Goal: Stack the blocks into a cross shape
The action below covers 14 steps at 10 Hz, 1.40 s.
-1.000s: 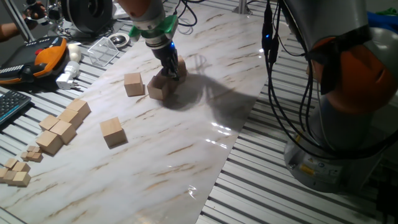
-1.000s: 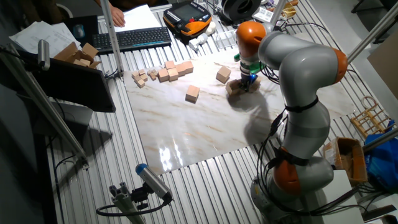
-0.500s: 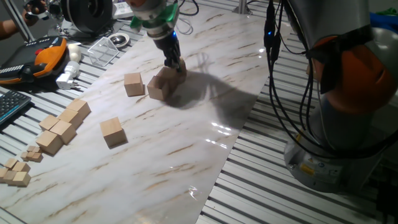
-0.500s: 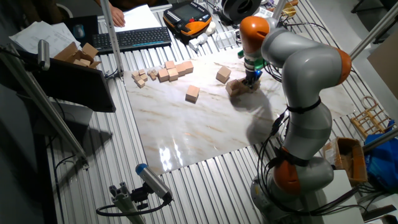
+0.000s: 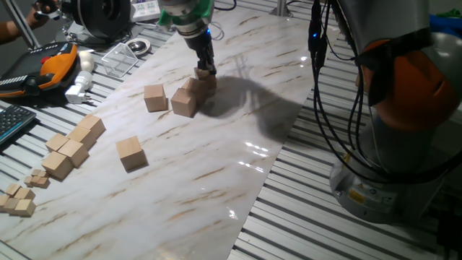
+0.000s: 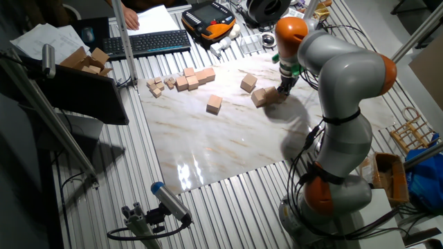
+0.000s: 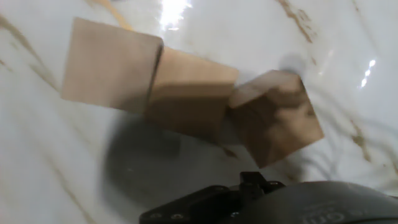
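Three tan blocks lie side by side in a bent row, touching: in the hand view the left block [image 7: 112, 62], the middle block [image 7: 189, 93] and the right block [image 7: 273, 115]. In one fixed view this cluster [image 5: 191, 95] sits just below my gripper [image 5: 206, 70], which hangs above its far end, shut and holding nothing. A fourth block [image 5: 155, 97] stands just left of the cluster. A fifth block [image 5: 131, 153] lies alone nearer the front. The other fixed view shows the gripper [image 6: 282, 88] beside the cluster [image 6: 265, 96]. My fingertips are at the bottom of the hand view.
A row of joined tan cubes [image 5: 72, 146] and small cubelets [image 5: 20, 201] lie at the marble sheet's left edge. A keyboard [image 5: 11, 123], an orange pendant [image 5: 50, 65] and a white plug [image 5: 79, 87] sit beyond it. The arm's base [image 5: 404, 144] stands at the right.
My gripper has lifted off the blocks and drawn up and back. The block it was touching now rests against the cluster.
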### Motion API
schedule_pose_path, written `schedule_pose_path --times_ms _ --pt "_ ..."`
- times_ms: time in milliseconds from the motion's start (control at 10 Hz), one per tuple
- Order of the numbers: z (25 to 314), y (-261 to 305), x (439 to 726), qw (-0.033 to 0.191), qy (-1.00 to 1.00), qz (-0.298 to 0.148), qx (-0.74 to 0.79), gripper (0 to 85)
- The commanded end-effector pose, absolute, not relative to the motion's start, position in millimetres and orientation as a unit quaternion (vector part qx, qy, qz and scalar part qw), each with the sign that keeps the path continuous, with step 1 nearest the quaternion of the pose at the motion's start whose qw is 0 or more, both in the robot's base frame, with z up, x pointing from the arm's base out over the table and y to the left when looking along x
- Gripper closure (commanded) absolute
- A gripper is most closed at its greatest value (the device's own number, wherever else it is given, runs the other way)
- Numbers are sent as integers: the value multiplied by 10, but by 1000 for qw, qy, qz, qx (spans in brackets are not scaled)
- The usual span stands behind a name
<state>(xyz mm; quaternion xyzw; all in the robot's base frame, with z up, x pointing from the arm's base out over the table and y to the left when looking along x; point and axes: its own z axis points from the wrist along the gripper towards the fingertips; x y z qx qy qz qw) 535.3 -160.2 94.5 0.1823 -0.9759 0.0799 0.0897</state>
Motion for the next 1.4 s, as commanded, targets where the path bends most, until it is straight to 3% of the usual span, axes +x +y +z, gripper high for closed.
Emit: schedule_pose_path --times_ms 0,500,1300 --pt "942 -1642 5351 89 -975 81 185 850" --pt "829 -1888 5483 79 -974 78 199 850" --pt "699 -1716 5377 71 -979 70 180 850"
